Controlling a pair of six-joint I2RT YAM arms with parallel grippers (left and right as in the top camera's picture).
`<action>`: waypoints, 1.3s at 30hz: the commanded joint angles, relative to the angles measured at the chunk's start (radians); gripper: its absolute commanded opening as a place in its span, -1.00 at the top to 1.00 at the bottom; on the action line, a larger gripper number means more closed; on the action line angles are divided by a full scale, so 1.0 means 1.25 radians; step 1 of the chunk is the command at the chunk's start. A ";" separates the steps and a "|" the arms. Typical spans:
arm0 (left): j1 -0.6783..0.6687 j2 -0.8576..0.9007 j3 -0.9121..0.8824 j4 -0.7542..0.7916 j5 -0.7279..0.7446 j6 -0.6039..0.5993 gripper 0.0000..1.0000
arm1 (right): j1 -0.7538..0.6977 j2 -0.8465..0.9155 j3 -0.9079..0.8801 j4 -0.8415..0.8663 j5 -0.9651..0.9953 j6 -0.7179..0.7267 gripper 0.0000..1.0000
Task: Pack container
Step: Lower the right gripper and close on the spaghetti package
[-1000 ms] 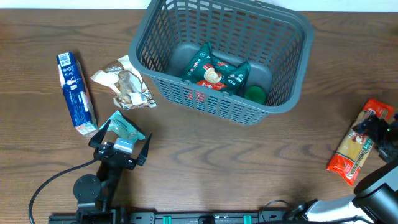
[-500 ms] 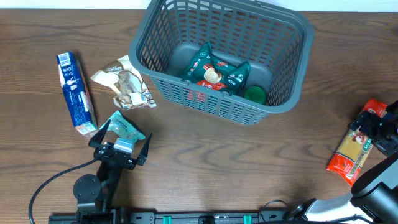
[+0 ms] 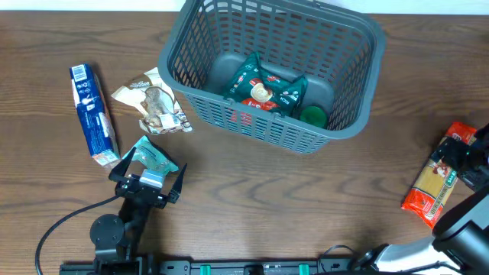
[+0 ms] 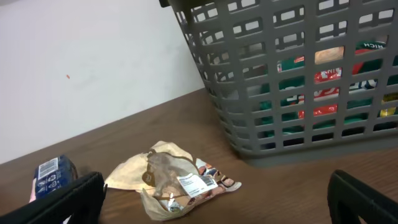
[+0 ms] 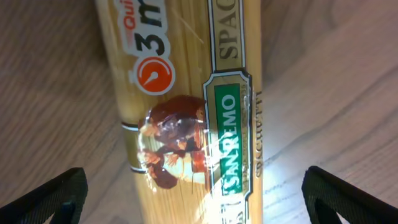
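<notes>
Holding green-and-red packets (image 3: 263, 90), the container (image 3: 267, 130) sits away from the left gripper (image 3: 150, 174) and right gripper (image 3: 467, 162), both spread apart.

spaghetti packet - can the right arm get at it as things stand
Probably yes: the right gripper hangs open directly above the spaghetti packet, a finger to each side and nothing between them; the packet lies flat on the table.

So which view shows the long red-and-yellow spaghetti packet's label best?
Right wrist: the long red-and-yellow plastic spaghetti packet fills the frame, its green San Remo label readable. Overhead shows its full length, small, with the right claw over it. Left wrist misses it.
</notes>
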 commanded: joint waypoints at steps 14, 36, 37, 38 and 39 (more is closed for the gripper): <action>-0.002 -0.001 -0.015 -0.027 0.014 0.007 -0.97 | -0.034 0.052 0.010 0.025 0.006 0.021 -0.90; -0.002 -0.001 -0.015 -0.027 0.014 0.007 -0.97 | -0.038 0.102 0.009 0.057 -0.043 0.021 -0.89; -0.002 -0.001 -0.015 -0.027 0.014 0.007 -0.97 | -0.038 0.105 0.009 0.056 -0.043 0.021 -0.89; -0.002 -0.001 -0.015 -0.027 0.014 0.007 -0.97 | -0.038 0.110 0.009 0.057 -0.043 0.023 -0.90; -0.002 -0.001 -0.015 -0.027 0.014 0.007 -0.97 | -0.038 0.113 0.009 0.057 -0.045 0.023 -0.90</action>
